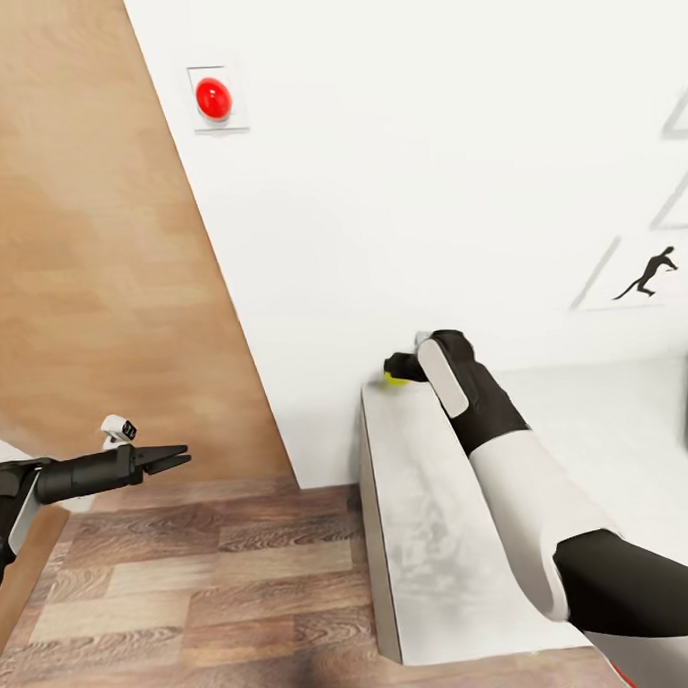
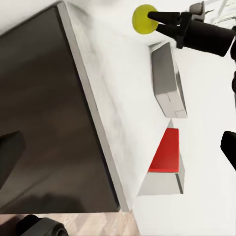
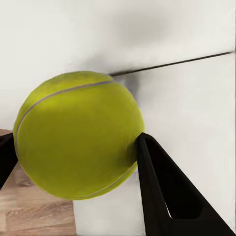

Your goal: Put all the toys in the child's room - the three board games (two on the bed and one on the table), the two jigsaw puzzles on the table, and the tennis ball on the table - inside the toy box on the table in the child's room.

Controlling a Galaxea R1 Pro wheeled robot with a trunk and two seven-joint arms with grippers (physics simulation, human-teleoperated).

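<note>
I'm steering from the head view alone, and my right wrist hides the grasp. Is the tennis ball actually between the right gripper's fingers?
Observer: Yes. The right wrist view shows the tennis ball between the right gripper fingers, with one finger pressed against its side.
Operator: Where on the table is it?
Observer: In the left wrist view it sits at the end of the table, next to the wall.
Operator: Anything close by?
Observer: The left wrist view shows a grey box-like shape just beside the ball. I cannot tell what it is.
</note>
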